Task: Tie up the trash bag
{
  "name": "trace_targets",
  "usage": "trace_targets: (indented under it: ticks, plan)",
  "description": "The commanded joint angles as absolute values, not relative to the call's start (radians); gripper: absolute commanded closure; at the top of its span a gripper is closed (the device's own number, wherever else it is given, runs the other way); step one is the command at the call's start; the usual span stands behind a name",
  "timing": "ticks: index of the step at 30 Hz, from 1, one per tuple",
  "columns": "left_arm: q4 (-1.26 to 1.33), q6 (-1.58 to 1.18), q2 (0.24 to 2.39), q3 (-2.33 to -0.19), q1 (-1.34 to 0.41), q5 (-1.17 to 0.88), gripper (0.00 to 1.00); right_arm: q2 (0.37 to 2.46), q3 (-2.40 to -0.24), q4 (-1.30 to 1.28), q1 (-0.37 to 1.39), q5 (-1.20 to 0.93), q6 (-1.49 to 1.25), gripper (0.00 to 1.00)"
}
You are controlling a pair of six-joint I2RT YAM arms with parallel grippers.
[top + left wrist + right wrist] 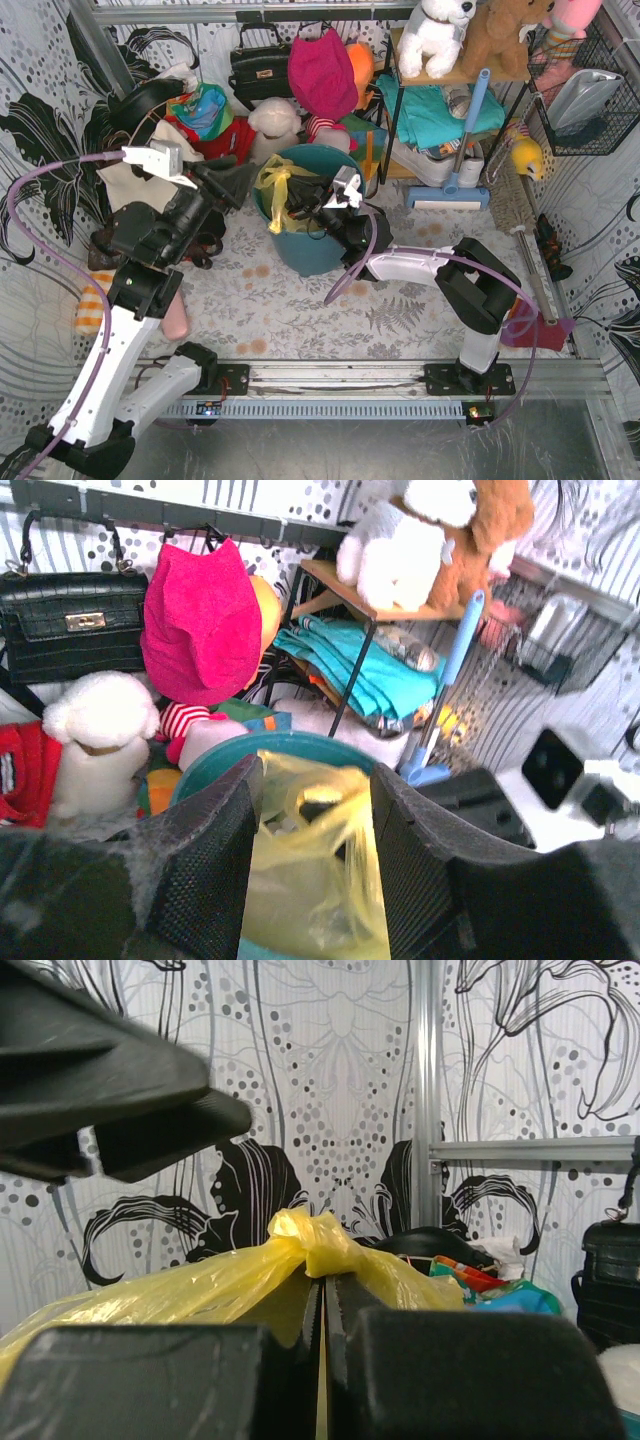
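Note:
The trash bag [277, 182] is thin yellow plastic and sits inside a round teal bin [312, 255]. In the right wrist view its top is gathered into a knot [308, 1240] just above my right gripper [324, 1305]. That gripper is shut, with a thin strip of the yellow plastic pinched between its pads. From above, the right gripper [308, 205] reaches over the bin from the right. My left gripper [238, 184] hovers at the bin's left rim. Its fingers [205, 865] stand open, and the trash bag [300, 880] shows between them, a little beyond the tips.
Behind the bin hang a black handbag [258, 65] and a pink cloth [322, 70]. A white plush toy [275, 122] sits just behind the rim. A shelf with folded teal cloth [440, 108] and a blue-handled mop [466, 130] stand to the right. A cream tote [128, 175] is at the left.

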State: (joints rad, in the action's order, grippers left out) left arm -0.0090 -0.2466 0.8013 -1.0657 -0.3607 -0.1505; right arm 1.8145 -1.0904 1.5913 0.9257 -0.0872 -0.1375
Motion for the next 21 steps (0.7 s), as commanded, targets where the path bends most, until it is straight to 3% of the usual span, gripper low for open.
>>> trace_targets:
  ticks: [1,8,21]
  plan:
    - [0.014,-0.423,0.882,-1.144,-0.368,-0.047,0.45,1.78,-1.109,1.689,0.921,-0.144,-0.116,1.0]
    - [-0.052,-0.454,1.001,-1.2,-0.369,-0.131,0.43,1.777,-1.105,1.689,0.922,-0.126,-0.104,1.0]
    - [-0.019,-0.535,0.996,-1.083,-0.409,-0.249,0.41,1.791,-1.126,1.69,0.922,-0.121,-0.072,1.0]
